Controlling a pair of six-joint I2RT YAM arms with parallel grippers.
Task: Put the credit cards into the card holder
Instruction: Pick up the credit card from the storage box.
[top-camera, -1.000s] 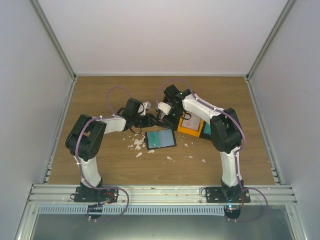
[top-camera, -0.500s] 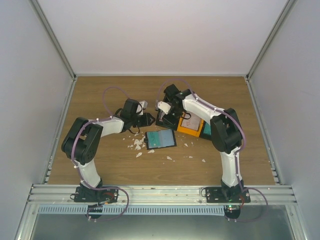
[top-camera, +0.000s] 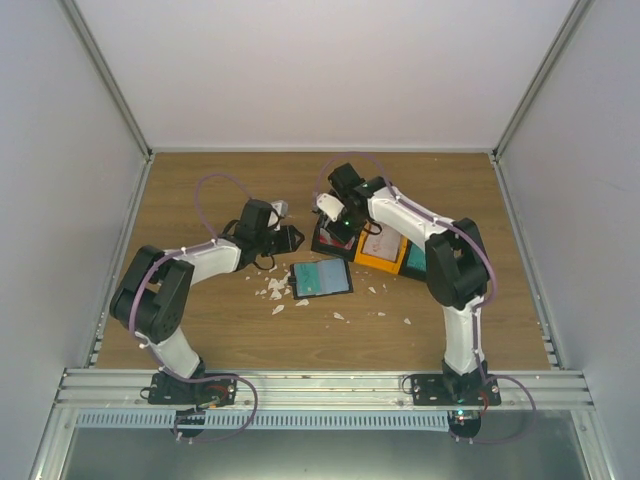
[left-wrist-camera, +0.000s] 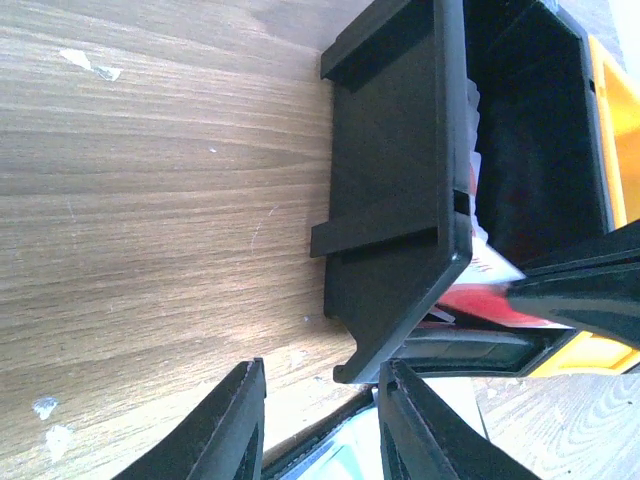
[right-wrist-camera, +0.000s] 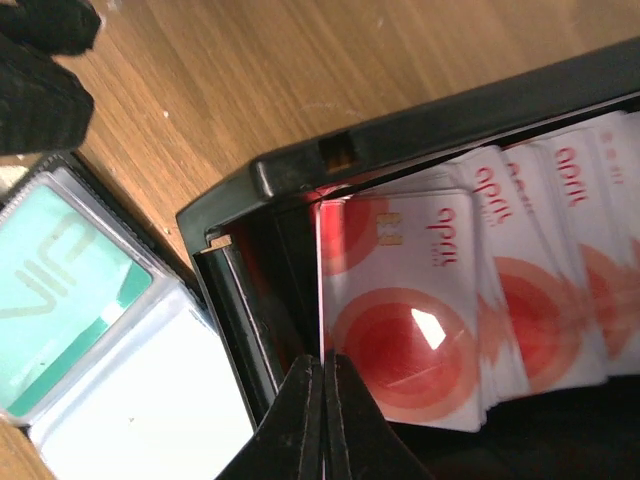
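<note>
Red-and-white plastic credit cards (right-wrist-camera: 430, 300), stacked in rectangular black plastic tray (right-wrist-camera: 420, 125).
Right gripper (right-wrist-camera: 323, 365) was pressed together at the top card's edge. The open black folding card holder (top-camera: 322, 278) lay beside the tray on the wooden table (top-camera: 200, 200). Left gripper (left-wrist-camera: 322, 368) was spread.

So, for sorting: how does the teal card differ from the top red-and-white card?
The teal card sits sleeved in the card holder; the red-and-white card lies bare atop a stack in the black tray. Teal shows pale lettering; red-and-white shows circles and a chip. Both face up.

Wooden table (top-camera: 500, 330), white walls (top-camera: 320, 70)
</note>
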